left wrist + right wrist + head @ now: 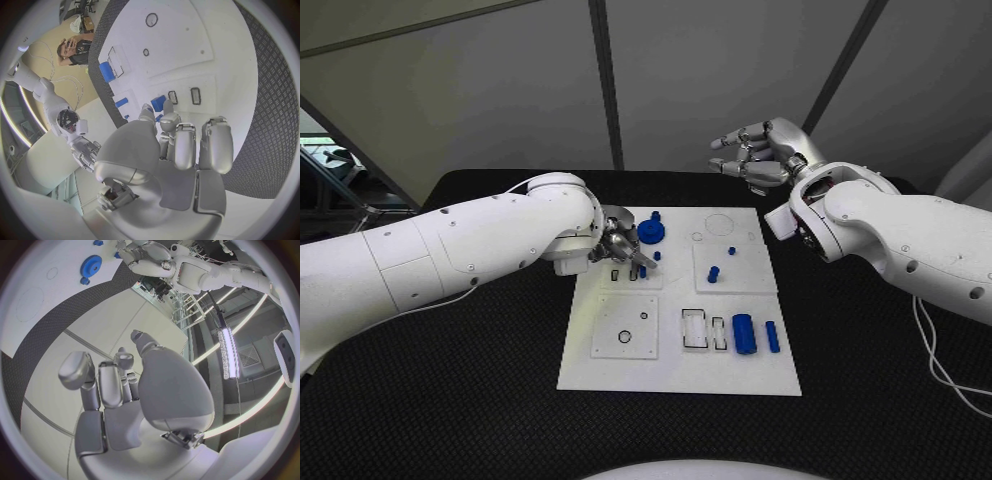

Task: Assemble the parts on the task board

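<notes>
Hands over the task board

From my head I see my left hand point(620, 247) low at the left part of the task board's point(678, 375) far edge, fingers curled by the blue gear point(653, 229); whether they pinch anything there I cannot tell, my own fingers hide it. My left wrist view shows those fingers point(185, 145) bent above the board point(181, 45) with a small blue block between the thumb and finger tips. Near the board's near-right corner lie a blue cylinder point(744, 334) and a thinner pin point(773, 336). My right hand point(759, 152) hangs above the table's point(473, 400) far edge, fingers curled, holding nothing. Its wrist view shows the gear point(92, 265) too.
</notes>
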You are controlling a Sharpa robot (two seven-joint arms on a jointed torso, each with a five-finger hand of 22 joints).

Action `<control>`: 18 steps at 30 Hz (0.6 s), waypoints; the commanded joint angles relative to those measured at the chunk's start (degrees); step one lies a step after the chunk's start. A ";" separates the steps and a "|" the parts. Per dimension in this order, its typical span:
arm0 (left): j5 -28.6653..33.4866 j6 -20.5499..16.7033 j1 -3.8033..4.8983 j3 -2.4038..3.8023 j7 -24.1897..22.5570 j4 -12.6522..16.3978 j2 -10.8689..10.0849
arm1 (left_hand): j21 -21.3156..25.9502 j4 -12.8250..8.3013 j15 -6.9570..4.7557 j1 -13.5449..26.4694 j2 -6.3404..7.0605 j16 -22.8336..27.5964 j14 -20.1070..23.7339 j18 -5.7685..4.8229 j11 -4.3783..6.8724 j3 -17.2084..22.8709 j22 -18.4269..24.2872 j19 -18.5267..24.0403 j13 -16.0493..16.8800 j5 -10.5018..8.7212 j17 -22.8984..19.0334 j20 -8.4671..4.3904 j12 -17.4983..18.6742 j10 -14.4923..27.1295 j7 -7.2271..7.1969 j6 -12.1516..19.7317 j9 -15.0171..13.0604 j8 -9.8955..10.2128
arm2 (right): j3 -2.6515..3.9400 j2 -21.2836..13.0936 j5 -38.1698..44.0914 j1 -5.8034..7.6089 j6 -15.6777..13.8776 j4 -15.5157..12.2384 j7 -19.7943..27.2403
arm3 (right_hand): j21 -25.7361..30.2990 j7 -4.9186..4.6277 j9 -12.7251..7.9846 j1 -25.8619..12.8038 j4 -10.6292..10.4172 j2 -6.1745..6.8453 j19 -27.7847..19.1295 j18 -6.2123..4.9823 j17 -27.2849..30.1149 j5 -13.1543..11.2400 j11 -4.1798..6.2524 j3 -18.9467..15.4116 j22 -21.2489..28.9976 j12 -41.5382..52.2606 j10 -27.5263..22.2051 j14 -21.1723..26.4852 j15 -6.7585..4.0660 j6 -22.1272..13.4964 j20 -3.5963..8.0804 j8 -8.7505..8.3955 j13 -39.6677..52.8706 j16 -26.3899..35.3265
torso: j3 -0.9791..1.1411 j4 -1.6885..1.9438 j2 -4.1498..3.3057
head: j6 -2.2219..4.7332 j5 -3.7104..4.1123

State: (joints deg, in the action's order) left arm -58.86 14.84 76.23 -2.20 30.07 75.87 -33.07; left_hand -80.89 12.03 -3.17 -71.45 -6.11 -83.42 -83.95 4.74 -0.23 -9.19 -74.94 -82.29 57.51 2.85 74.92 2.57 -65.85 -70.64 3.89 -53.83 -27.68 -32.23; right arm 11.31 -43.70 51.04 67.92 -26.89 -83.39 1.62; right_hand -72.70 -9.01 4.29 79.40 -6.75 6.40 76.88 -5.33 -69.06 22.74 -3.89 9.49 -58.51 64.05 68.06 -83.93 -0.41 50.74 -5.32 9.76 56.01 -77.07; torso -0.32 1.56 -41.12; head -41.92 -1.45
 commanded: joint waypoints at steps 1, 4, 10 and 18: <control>-0.34 0.72 0.08 0.00 0.37 0.10 0.06 | -0.19 -0.64 -0.51 -1.04 -0.39 0.35 -3.42 -1.54 0.44 0.34 -0.40 -0.19 0.05 -0.05 6.36 0.04 -0.13 0.17 -0.08 0.56 -0.19 -0.37 | 0.05 0.08 0.17 0.11 0.30 0.07 0.13 | 0.31 -0.07 -0.06 -0.03 -0.01 -0.09 0.00 -0.61 0.06 0.22 0.10 0.34 0.08 -0.21 -0.39 -1.59 -0.47 0.00 0.24 0.25 -0.01 0.35 | -0.01 0.03 0.00 | -0.03 -0.01; -0.22 0.69 0.08 0.00 0.35 0.16 0.02 | -0.14 -1.06 -0.56 -1.71 -1.12 0.37 -3.42 -1.52 0.52 1.16 -0.37 -0.13 0.00 -0.05 6.37 0.02 -0.02 0.23 -0.16 0.70 -0.39 -0.41 | 0.05 0.10 0.17 0.11 0.33 0.14 0.07 | 0.32 -0.07 -0.06 -0.03 0.00 -0.09 0.00 -0.61 0.06 0.23 0.10 0.35 0.09 -0.20 -0.39 -1.59 -0.47 0.00 0.24 0.25 -0.01 0.35 | 0.00 0.04 -0.02 | -0.10 -0.04; 1.10 0.29 0.08 0.00 0.30 0.17 0.00 | -0.12 -3.08 -0.83 -4.83 -2.84 0.40 -3.43 -1.50 0.89 4.20 -0.43 -0.05 -0.12 -0.01 6.42 -0.15 0.36 0.47 -0.53 1.35 -0.72 -0.23 | 0.05 0.18 0.17 0.11 0.41 0.34 -0.01 | 0.36 -0.06 -0.06 -0.02 0.01 -0.10 0.00 -0.62 0.06 0.34 0.11 0.39 0.13 -0.24 -0.42 -1.60 -0.47 0.01 0.25 0.28 -0.06 0.37 | 0.01 0.02 0.00 | -0.14 -0.05; 3.16 0.00 0.08 0.00 0.24 0.12 -0.09 | -0.02 -6.55 -1.05 -8.66 -2.87 0.50 -3.45 -1.47 1.11 11.81 -0.53 0.11 -0.58 0.13 6.51 -0.51 1.62 1.09 -0.51 2.45 -1.02 0.57 | 0.05 0.25 0.17 0.11 0.54 0.58 -0.11 | 0.33 -0.06 -0.06 -0.01 0.01 -0.11 0.05 -0.61 0.03 0.45 0.11 0.42 0.07 -0.22 -0.41 -1.61 -0.48 0.02 0.25 0.31 -0.05 0.37 | 0.01 0.02 0.02 | -0.19 -0.05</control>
State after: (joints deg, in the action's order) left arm -57.24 14.75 76.44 -2.07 30.06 75.98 -33.12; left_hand -80.89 7.23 -3.98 -79.10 -9.02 -83.20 -83.96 4.79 0.41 0.31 -74.93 -82.24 56.98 2.58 74.92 2.53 -64.43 -69.41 3.29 -51.77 -28.63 -31.88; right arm 11.31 -43.50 51.06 67.92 -26.74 -82.83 1.46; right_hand -72.71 -9.01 4.29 79.40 -6.75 6.40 76.88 -5.33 -69.06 23.01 -3.89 9.49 -58.42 64.05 68.06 -83.93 -0.41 50.74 -5.32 9.76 56.01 -77.07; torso -0.30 1.59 -41.12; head -42.12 -1.52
